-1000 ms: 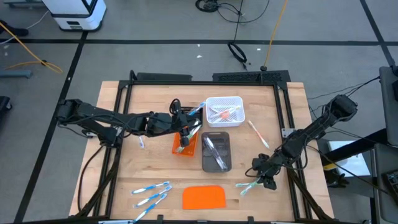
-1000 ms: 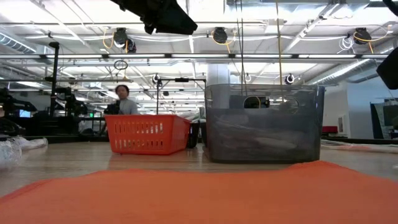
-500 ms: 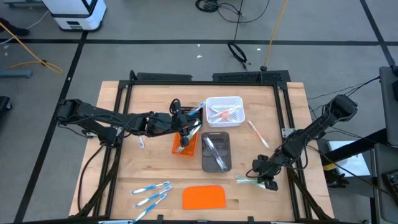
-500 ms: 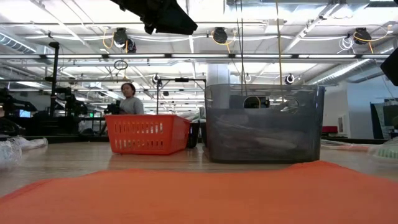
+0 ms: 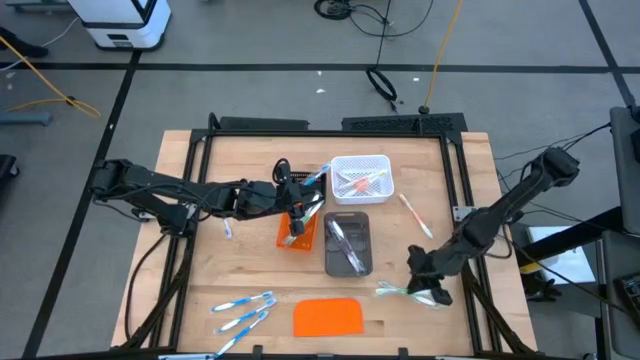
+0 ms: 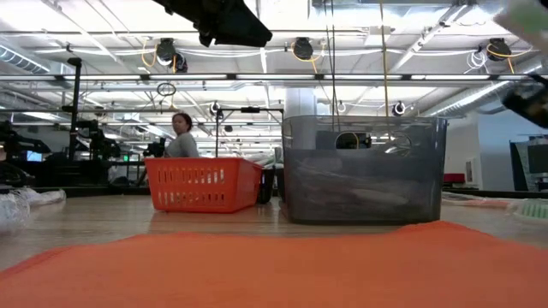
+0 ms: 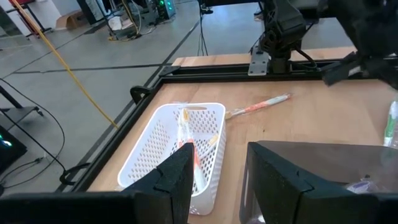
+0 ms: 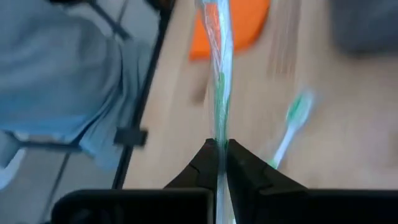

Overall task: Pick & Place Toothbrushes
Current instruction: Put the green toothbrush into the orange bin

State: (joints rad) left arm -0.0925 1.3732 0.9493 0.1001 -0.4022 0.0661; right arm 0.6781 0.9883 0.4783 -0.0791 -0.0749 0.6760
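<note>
My right gripper point(image 5: 428, 290) hangs over the table's near right part, shut on a green and white toothbrush point(image 8: 216, 74). A second green toothbrush point(image 8: 291, 121) lies on the wood beside it. My left gripper point(image 5: 303, 207) waits open above the orange tray point(image 5: 296, 232) in the middle. Blue toothbrushes point(image 5: 245, 303) lie flat near the front left. A pink toothbrush point(image 5: 415, 215) lies right of the white basket point(image 5: 360, 178), which holds more pink ones. My right gripper pinches the green toothbrush's thin handle point(image 8: 218, 138) between its two fingers. The brush runs on lengthwise past the fingertips, away from the wrist, and reaches out over the table. Its far end is clear of the wood.
A dark grey tray point(image 5: 348, 243) stands between the orange tray and my right gripper. A flat orange slab point(image 5: 328, 317) lies at the front edge. The black frame rail point(image 5: 470, 300) runs close behind my right gripper. A person walks in the room behind point(image 6: 181, 137).
My right gripper has risen from the table and rolled about its own axis, with the green toothbrush in its fingers. One green toothbrush has stayed on the wood.
</note>
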